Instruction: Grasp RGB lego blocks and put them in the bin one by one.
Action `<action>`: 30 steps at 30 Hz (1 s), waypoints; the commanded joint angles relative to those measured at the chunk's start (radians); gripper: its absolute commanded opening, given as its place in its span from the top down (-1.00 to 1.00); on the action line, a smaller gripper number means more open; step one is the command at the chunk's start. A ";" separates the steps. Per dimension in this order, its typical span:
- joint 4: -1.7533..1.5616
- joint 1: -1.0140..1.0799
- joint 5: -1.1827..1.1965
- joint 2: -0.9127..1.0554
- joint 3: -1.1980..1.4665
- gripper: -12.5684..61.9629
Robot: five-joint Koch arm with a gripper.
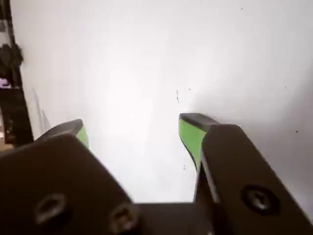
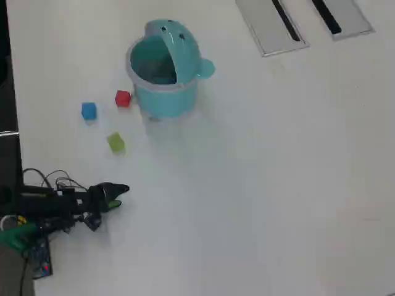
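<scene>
In the overhead view the light teal bin (image 2: 162,98) stands at the upper middle with its domed lid flipped open. The red block (image 2: 123,98) lies just left of it, the blue block (image 2: 89,110) further left, and the yellow-green block (image 2: 115,142) below them. My gripper (image 2: 120,195) is at the lower left, below the yellow-green block and apart from it. In the wrist view my gripper (image 1: 133,129) is open and empty, its green-padded fingertips (image 1: 190,134) wide apart over bare white table. No block or bin shows in the wrist view.
Two flat grey panels (image 2: 271,24) with dark slots lie at the top right of the overhead view. The arm's base and cables (image 2: 37,206) sit at the left table edge. The white table (image 2: 278,185) stretches to the right.
</scene>
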 commanded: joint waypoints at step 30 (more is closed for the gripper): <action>-0.095 -0.005 -0.003 0.067 0.072 -0.22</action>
